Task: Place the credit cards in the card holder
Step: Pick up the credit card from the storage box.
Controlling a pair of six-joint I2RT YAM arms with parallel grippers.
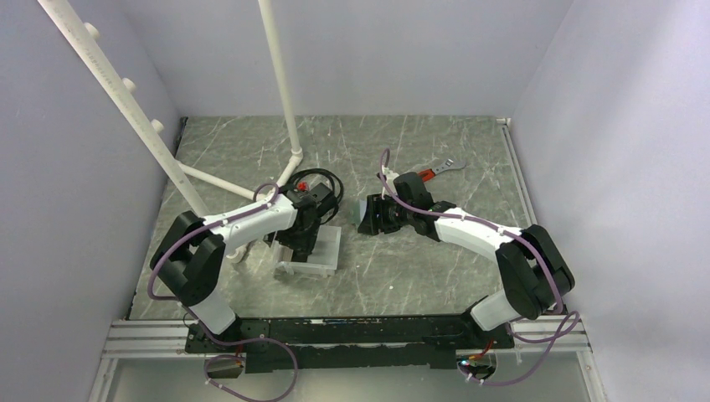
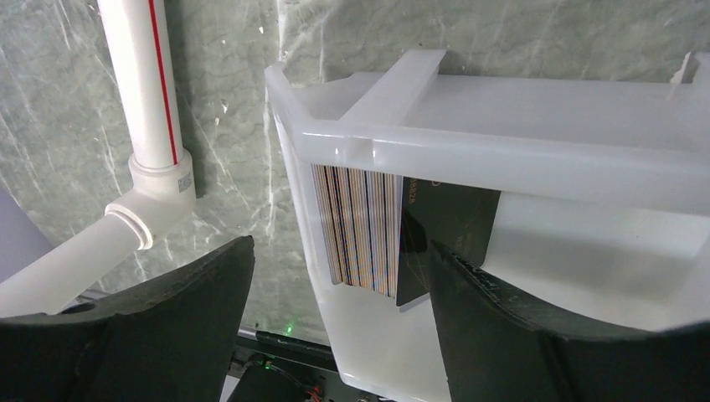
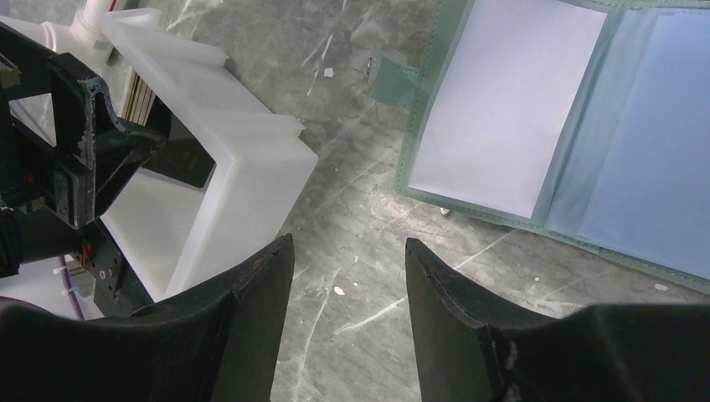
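With the left fingers point(image 2: 197, 289) spread empty astride the credit cards point(image 2: 360, 222) upright in the white tray point(image 2: 502, 151) left of the table's point(image 1: 402, 268) middle, one card alone should be pinched, the parted, empty right fingers point(image 3: 251, 285) hovering beside the open card holder point(image 3: 502, 109).

Two arms of white moulded shells, the left arm point(image 1: 251, 219) and the right arm point(image 1: 473, 233), have bulky matte-black housings at the joints; thin lilac cables point(image 1: 156, 266) run loosely along each; both are bolted to a long black base plate point(image 1: 352, 331) beside a silver slotted rail point(image 1: 142, 339); the left hand point(image 2: 339, 251) and the right hand point(image 3: 350, 251) have thick, matte-black, tapering fingers point(image 3: 243, 327), pale-scuffed at the edges.
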